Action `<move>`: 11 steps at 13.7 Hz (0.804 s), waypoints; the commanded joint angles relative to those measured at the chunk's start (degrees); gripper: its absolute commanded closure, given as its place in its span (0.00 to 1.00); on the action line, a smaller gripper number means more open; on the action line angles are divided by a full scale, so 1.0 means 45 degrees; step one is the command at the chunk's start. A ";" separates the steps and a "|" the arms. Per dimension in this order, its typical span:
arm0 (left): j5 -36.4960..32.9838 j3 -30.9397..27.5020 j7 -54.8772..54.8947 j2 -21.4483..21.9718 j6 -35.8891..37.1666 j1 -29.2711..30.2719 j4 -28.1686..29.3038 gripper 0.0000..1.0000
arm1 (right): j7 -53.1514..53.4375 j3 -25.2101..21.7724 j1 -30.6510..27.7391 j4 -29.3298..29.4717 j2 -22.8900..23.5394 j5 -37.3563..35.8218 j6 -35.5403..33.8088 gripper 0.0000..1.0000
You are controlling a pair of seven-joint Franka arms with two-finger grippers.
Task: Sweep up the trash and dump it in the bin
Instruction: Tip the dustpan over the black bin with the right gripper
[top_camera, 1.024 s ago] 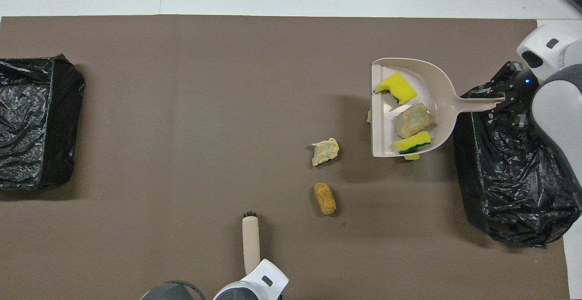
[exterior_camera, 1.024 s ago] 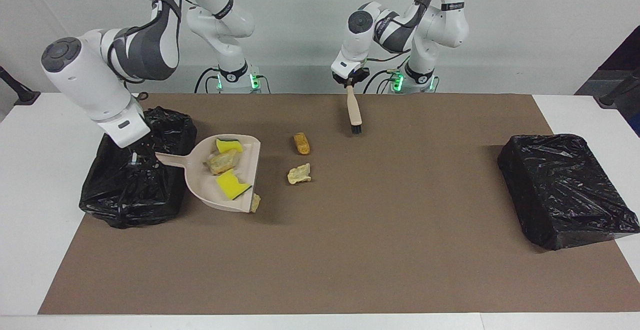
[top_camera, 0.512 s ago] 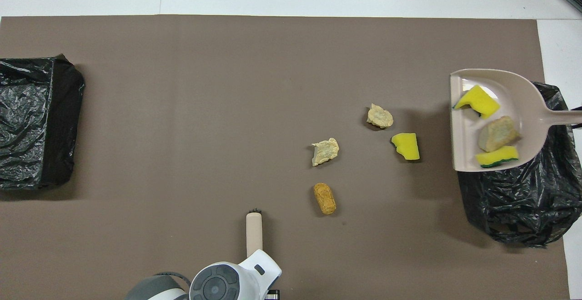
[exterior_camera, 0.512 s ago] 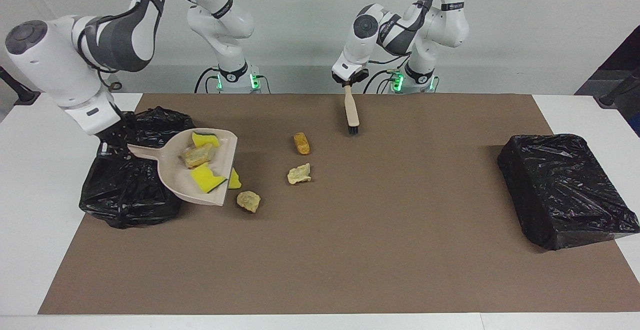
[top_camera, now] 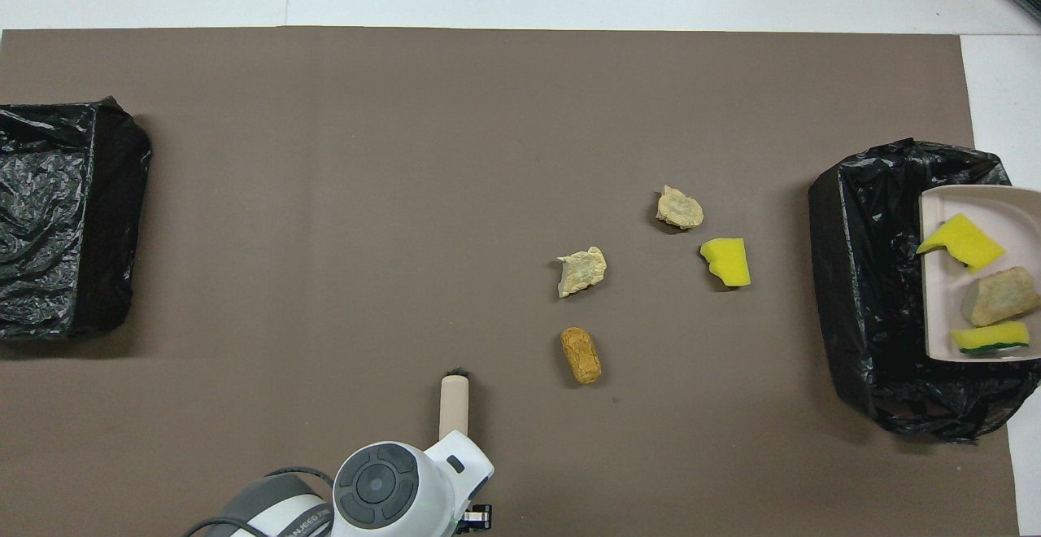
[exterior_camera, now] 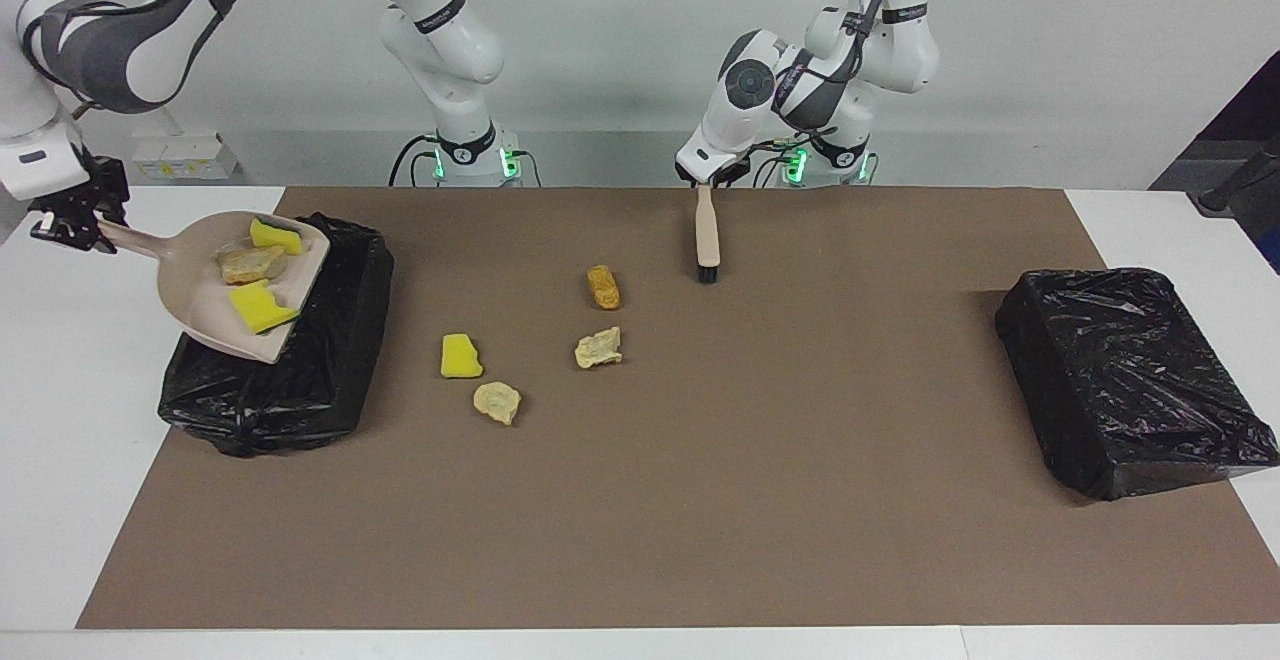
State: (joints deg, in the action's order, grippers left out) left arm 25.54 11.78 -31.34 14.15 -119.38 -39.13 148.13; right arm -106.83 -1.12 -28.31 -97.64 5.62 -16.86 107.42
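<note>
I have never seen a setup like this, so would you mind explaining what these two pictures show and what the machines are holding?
Two white robot arms work at a table covered by a brown mat. One picture looks at the robots from across the table; the other looks steeply down from above their own end, so the sides are swapped between them.

The right gripper holds a beige dustpan by its handle over a bin lined with black plastic. Three scraps sit in the pan: two yellow sponge pieces and a beige foam chunk.

The left gripper is at the top of the handle of a beige brush, whose bristles point down at the mat.

Four scraps lie on the mat: a yellow sponge, two beige chunks and an orange-tan chunk. A second black-lined bin stands at the left arm's end.
</note>
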 commanded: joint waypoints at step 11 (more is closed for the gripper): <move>-0.5063 -0.0078 0.4229 -0.0585 0.4320 0.5292 -0.7149 0.00 | 0.1587 0.0150 0.2073 0.1305 -0.0701 -0.3991 -0.2971 1.00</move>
State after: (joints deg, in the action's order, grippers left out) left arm 6.57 10.85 -14.83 12.83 -103.28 -18.82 122.28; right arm -99.85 -0.84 -18.64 -93.77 2.62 -36.95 96.71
